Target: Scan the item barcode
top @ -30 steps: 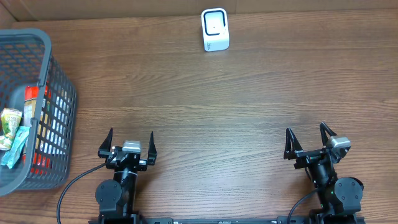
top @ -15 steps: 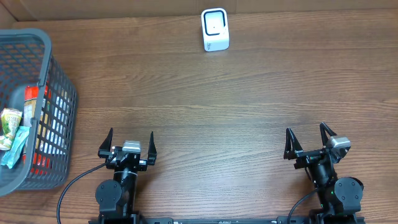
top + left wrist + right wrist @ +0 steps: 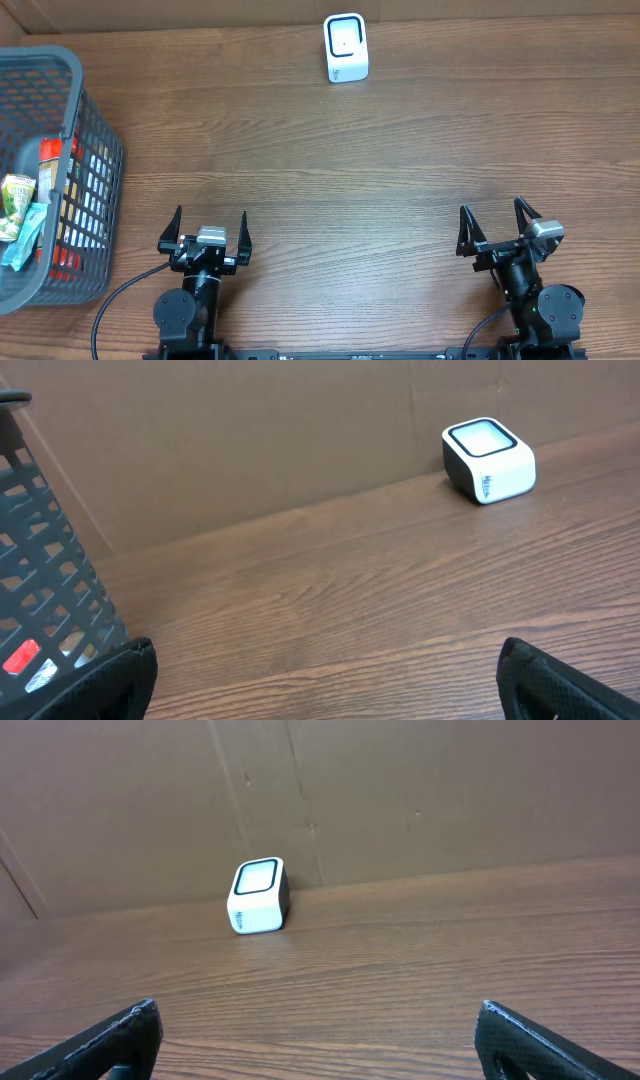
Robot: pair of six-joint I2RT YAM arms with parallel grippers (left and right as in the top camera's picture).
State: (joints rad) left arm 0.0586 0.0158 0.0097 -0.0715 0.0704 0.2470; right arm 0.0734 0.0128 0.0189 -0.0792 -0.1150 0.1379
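Observation:
A white barcode scanner [image 3: 346, 47] with a dark-rimmed window stands at the far middle of the wooden table, also seen in the left wrist view [image 3: 488, 460] and the right wrist view [image 3: 258, 895]. Packaged items [image 3: 22, 205], green, teal and red, lie in a grey mesh basket [image 3: 70, 70] at the left edge. My left gripper [image 3: 209, 227] rests open near the front left, nothing between its fingers. My right gripper [image 3: 494, 222] rests open at the front right, also empty. Both are far from the scanner, but the left one is close to the basket.
A brown cardboard wall [image 3: 400, 790] runs along the table's far edge behind the scanner. The basket's wall [image 3: 40, 580] fills the left side of the left wrist view, close beside the left finger.

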